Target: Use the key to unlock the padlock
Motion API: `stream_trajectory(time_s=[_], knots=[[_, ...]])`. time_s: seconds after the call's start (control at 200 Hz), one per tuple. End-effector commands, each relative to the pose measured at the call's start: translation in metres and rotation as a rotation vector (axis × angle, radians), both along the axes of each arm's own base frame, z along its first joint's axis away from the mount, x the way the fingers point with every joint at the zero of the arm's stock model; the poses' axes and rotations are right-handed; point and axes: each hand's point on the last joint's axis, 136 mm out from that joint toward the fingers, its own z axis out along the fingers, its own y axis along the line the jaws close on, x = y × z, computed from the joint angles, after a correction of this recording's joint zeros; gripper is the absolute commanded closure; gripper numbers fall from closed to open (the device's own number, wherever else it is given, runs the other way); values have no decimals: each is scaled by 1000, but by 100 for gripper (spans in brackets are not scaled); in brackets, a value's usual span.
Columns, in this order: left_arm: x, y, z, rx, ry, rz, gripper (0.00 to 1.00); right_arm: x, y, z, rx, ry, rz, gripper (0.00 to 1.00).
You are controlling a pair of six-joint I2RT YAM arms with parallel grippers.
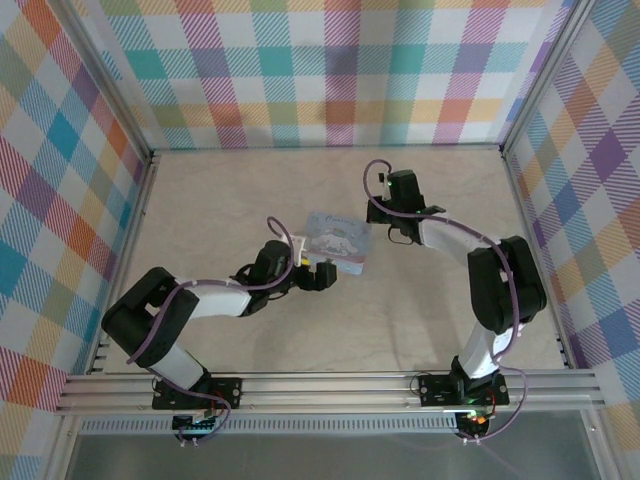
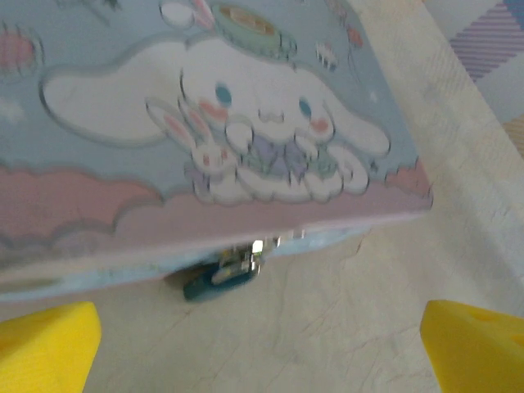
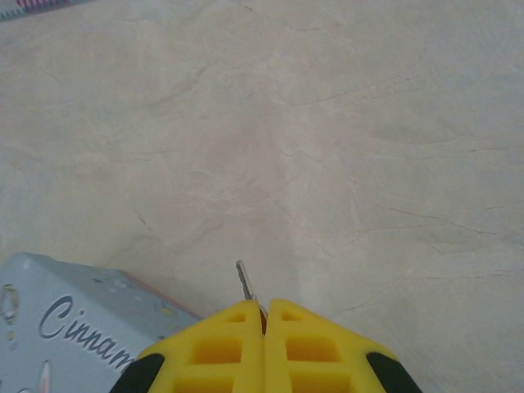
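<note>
The left claw (image 2: 262, 348) gapes wide and grips nothing, facing the tin's (image 2: 246, 98) 6 o'clock edge, where the padlock (image 2: 219, 277) hangs just above the desk (image 2: 344, 327). At the tin's 3 o'clock, the right claw (image 3: 264, 315) is clamped tight on the key (image 3: 244, 282).

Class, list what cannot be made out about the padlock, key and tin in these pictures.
1. Padlock, left wrist view: blurred, partly under the tin front rim; keyhole unreadable.
2. Key, right wrist view: all but its tip hidden inside the shut right pincer.
3. Tin lettering, right wrist view: cut off by that pincer and the bottom edge.
4. Top view: padlock too small to find beside the left pincer.
</note>
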Motion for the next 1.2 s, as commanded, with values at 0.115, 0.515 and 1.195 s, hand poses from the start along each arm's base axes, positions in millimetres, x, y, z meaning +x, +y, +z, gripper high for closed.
stream_trajectory(time_s=[0.115, 0.515, 1.195], knots=[[1, -15, -8, 35, -157, -54, 0, 18, -3, -4, -24, -17, -27, 100], [2, -57, -20, 22, -237, -142, 6, 21, 7, -32, -1, 33, 0, 100], [2, -97, 11, -225, -137, -308, 26, 7, 7, -46, 26, 50, 10, 100]])
